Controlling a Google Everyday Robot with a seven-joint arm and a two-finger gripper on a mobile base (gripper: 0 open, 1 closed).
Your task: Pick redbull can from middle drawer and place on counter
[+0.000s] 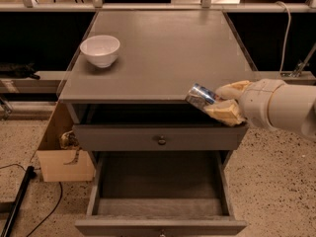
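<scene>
Right now your claw [217, 101] is clenched on the redbull can [201, 96], one tan finger above it and one below. It comes in from the right on the white arm [281, 105]. The can is tilted, silver end pointing up and to the left, and it sits at the front right edge of the worktop [168, 53], overlapping that front lip. You can't tell from this view if the can touches the worktop or hangs just off it. The can is out of the middle drawer [160, 181], which is pulled wide open at the bottom of the view and shows you a plain grey floor. Above it is the upper drawer [118, 138], its front set a little forward of the cabinet, with a small knob [161, 140] in the centre. The claw is just above that drawer's right end. On the worktop's left side, well apart from the can, a white bowl [100, 50] stands upright. Left of the cabinet you see a cardboard box [61, 159] on the speckled floor [276, 191], and a dark cable [44, 214] runs across the floor near it.
</scene>
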